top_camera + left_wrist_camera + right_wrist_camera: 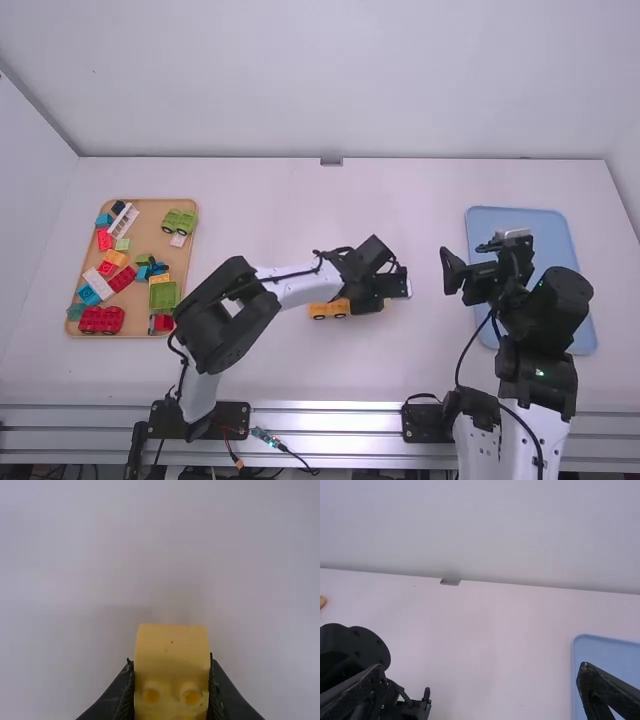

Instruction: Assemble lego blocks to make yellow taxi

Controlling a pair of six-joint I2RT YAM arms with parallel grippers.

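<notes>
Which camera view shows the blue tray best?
The high view: it takes in most of the outline of the blue tray, though the right arm hides part. The right wrist view shows a rounded corner, partly behind one finger of the right gripper.

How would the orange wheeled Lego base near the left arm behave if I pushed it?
The orange wheeled Lego base would probably roll lengthwise, given the round wheels along its side. It looks like hard moulded plastic, so it likely won't bend.
</notes>
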